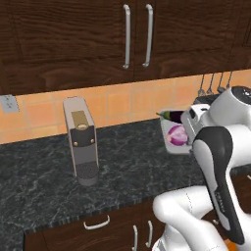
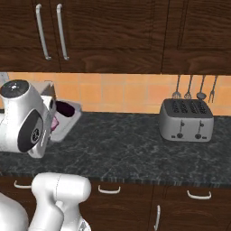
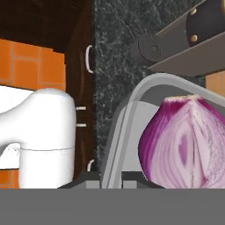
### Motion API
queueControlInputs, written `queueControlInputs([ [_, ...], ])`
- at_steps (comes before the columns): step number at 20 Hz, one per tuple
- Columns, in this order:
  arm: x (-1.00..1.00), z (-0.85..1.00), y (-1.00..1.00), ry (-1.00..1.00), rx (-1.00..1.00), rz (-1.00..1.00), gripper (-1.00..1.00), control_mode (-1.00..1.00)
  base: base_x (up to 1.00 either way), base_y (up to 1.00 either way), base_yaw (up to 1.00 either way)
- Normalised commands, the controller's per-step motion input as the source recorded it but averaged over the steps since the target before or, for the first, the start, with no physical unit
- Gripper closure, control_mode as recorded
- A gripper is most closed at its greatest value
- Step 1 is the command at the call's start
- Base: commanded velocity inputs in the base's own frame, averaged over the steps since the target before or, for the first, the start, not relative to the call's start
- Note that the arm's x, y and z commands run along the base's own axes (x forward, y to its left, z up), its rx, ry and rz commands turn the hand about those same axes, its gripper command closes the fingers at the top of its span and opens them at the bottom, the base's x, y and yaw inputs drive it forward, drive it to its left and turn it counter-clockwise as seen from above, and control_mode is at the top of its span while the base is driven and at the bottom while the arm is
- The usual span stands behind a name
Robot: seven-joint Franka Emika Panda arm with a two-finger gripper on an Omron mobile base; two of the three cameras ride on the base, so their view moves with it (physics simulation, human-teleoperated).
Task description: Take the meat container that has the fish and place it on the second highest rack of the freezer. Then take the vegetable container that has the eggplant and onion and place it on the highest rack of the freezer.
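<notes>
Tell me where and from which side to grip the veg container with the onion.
Grip the thin raised rim of the vegetable container, on the side nearest the arm. It is a shallow tray, and the halved onion fills the middle, so only the edge offers a pinch. In the hand view the gripper looks shut on that near wall, fingertips either side of the rim.

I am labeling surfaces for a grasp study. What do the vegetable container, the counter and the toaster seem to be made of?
Vegetable container: probably grey plastic, matte, slightly translucent at the rim.
Counter: looks like polished dark stone, with pale mottled veins.
Toaster: seems brushed metal, silver-grey with soft highlights and dark slots on top.
All is rendered, so these are only looks.
</notes>
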Motion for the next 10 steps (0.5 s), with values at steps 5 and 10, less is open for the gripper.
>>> queueControlInputs([
  [5, -0.35, 0.28, 0.11, 0.0, -0.01, -0.02, 1.0, -1.0, 0.0, 0.0, 0.0],
  [10, -0.44, 0.23, -0.03, -0.04, 0.0, 0.05, 1.0, -1.0, 0.0, 0.0, 0.0],
])
